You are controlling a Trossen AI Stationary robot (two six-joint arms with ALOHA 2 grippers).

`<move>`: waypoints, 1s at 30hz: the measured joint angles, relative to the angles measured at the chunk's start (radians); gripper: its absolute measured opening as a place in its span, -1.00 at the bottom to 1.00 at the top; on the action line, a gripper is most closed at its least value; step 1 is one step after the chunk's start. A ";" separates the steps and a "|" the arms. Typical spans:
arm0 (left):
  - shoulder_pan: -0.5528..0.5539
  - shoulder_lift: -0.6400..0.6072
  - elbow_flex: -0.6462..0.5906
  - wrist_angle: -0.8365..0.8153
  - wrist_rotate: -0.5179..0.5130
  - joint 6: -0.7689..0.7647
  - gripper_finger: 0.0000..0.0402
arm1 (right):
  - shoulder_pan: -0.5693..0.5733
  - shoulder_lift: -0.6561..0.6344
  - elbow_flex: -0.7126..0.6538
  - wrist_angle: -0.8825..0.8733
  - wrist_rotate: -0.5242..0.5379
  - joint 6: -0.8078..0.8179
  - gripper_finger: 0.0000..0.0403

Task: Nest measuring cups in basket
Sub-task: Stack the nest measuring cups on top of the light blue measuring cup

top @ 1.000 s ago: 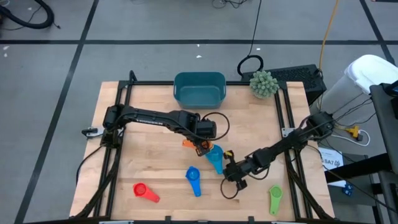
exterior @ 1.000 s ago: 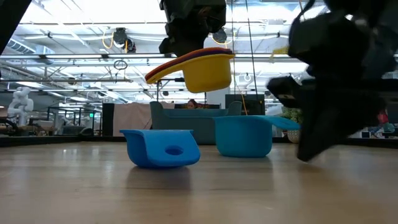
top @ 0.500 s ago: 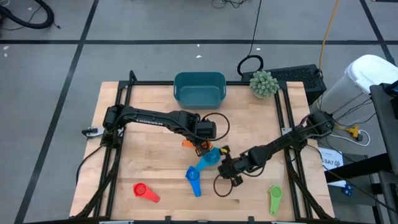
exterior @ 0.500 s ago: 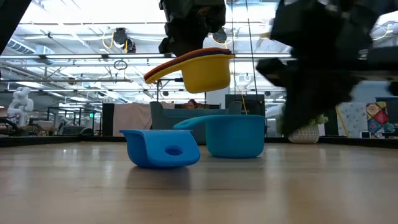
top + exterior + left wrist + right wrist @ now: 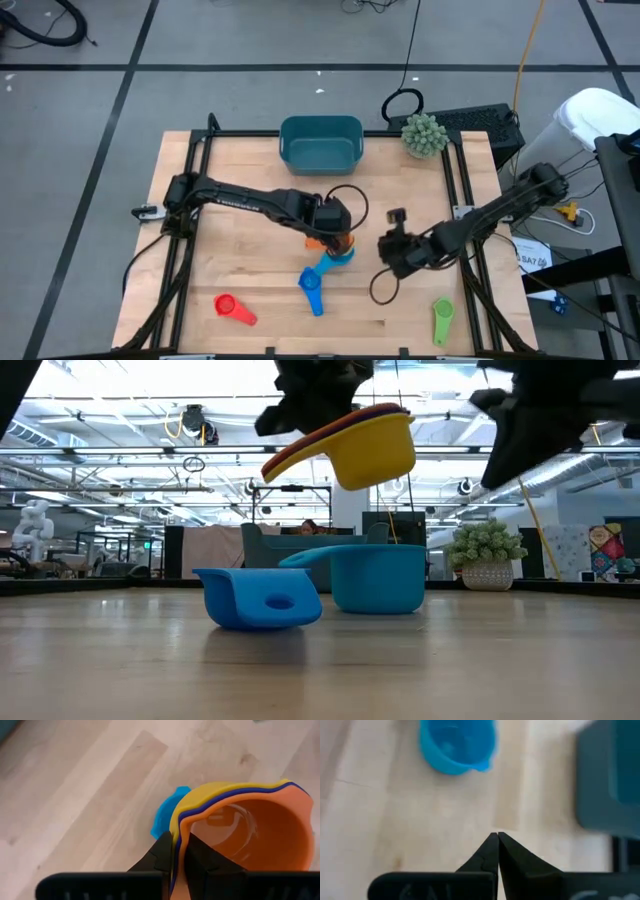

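My left hand pinches stack rim: orange in dark blue in yellow. Light-blue cup directly below on surface. Right hand empty, closed, off right. Basket beyond.

Right gripper fingertips pressed together above the table; light blue cup ahead, probably the basket beside

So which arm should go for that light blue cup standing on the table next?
The left. Its claw grips the nested stack and hovers above the light blue cup. The right claw is shut, empty and raised off to the side, so lowering the stack looks easier.
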 joint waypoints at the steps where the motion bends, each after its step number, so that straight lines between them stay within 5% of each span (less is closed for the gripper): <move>1: -0.007 0.000 0.000 -0.007 -0.013 -0.031 -0.88 | 0.000 -0.019 0.000 -0.016 0.018 0.013 -1.00; 9: -0.040 0.014 0.000 -0.042 -0.083 -0.272 -0.88 | 0.000 -0.084 0.000 -0.074 0.104 0.023 -1.00; 25: -0.028 0.121 0.000 -0.044 0.010 -0.471 -0.87 | 0.001 -0.082 0.000 -0.056 0.156 -0.161 -1.00; 30: -0.023 0.130 0.000 -0.090 0.026 -0.494 -0.64 | 0.001 -0.082 0.000 -0.035 0.155 -0.171 -1.00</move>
